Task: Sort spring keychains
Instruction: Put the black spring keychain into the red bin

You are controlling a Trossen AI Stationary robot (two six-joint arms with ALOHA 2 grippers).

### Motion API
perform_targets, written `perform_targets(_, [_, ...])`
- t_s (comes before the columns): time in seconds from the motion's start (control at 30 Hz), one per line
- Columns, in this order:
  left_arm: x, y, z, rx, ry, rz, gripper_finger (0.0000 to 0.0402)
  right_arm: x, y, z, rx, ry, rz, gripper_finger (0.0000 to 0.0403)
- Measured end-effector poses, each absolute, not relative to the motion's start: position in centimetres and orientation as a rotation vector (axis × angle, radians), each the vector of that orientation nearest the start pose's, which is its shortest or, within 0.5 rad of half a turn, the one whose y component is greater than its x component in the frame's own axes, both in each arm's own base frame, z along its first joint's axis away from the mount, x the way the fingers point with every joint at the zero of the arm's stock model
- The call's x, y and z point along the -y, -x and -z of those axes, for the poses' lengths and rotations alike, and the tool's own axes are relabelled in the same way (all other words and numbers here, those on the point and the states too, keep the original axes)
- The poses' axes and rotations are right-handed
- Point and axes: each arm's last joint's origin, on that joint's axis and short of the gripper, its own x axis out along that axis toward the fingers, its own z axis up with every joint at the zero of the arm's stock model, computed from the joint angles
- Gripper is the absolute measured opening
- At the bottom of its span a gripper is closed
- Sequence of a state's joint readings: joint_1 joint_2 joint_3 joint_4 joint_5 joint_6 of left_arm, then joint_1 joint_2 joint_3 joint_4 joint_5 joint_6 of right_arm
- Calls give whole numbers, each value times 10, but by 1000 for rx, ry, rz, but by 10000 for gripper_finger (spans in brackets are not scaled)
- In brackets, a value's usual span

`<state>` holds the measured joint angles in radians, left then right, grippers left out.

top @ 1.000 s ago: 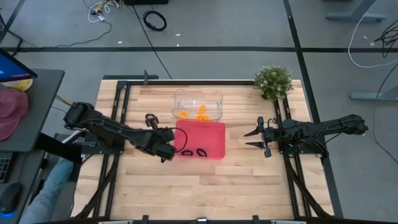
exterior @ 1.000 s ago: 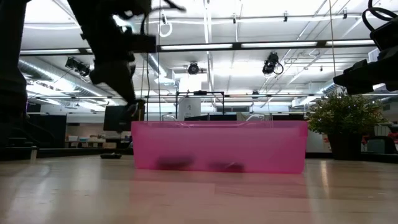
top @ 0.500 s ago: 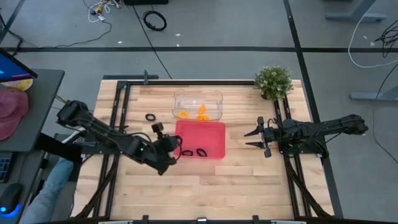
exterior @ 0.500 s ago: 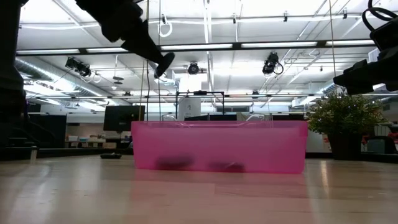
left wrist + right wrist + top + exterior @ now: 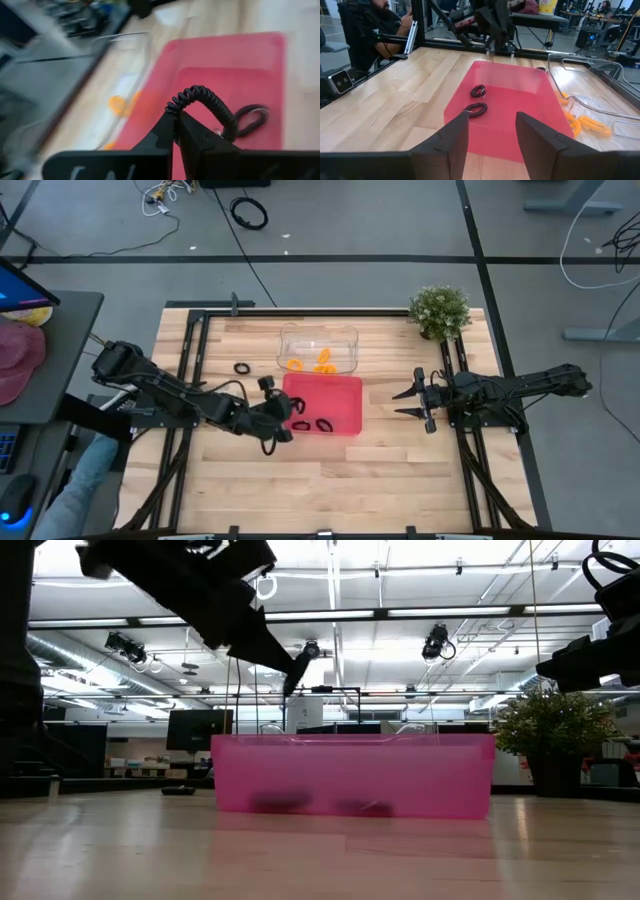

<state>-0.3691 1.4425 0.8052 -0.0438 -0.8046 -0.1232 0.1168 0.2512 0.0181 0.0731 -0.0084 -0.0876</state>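
Observation:
My left gripper [image 5: 284, 413] hovers over the left edge of the pink tray [image 5: 345, 392], shut on a black spring keychain [image 5: 202, 98]; the low view shows it [image 5: 296, 670] above the tray's rim. Two black keychains [image 5: 301, 424] [image 5: 326, 424] lie flat on the tray floor. Another black keychain [image 5: 242, 367] lies on the table left of the clear container [image 5: 318, 338], which holds orange keychains [image 5: 322, 362]. My right gripper [image 5: 403, 402] waits open at the table's right side, facing the tray [image 5: 520, 107]. My left gripper pinches the black keychain by one end of its coil [image 5: 173, 107] between the two shut fingertips [image 5: 165, 126]. The rest of the coil arches out beyond the fingertips, lifted clear above the pink tray's floor.
A potted plant [image 5: 439, 311] stands at the far right corner of the table. Bare wood lies near of the tray and to its right. A person sits beyond the table's left side [image 5: 387, 30].
My left gripper has risen from beside the tray's left wall and moved right toward the tray, tipping as it went; it now stands over the tray's left edge with the black keychain carried along in its fingers.

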Motion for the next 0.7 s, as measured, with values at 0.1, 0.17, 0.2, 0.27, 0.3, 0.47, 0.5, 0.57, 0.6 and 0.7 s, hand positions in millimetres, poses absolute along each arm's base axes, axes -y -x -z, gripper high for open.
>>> perform_targets(0.1, [78, -279, -207, -494, -192, -357, 12, -13, -111, -156, -154, 96, -132, 166])
perform_targets(0.17, [73, -281, -203, -463, -158, -295, 12, -13, -111, -156, -154, 96, -132, 166])
perform_targets(0.2, [70, -281, -202, -449, -140, -270, 14, -13, -111, -156, -154, 96, -132, 166])
perform_targets(0.27, [65, -281, -198, -425, -106, -222, 16, -13, -111, -156, -154, 96, -132, 166])
perform_targets(0.3, [62, -281, -196, -413, -94, -196, 17, -13, -111, -156, -154, 96, -132, 166])
perform_targets(0.47, [44, -278, -185, -364, -2, -139, 14, -13, -111, -156, -154, 96, -132, 166])
perform_targets(0.5, [39, -277, -183, -356, 12, -140, 14, -13, -111, -156, -154, 96, -132, 166])
perform_targets(0.57, [32, -275, -179, -343, 35, -143, 16, -13, -111, -156, -154, 96, -132, 166])
perform_targets(0.6, [29, -273, -177, -337, 43, -141, 18, -13, -111, -156, -154, 96, -132, 166])
perform_targets(0.7, [22, -269, -172, -316, 72, -131, 21, -13, -111, -156, -154, 96, -132, 166])
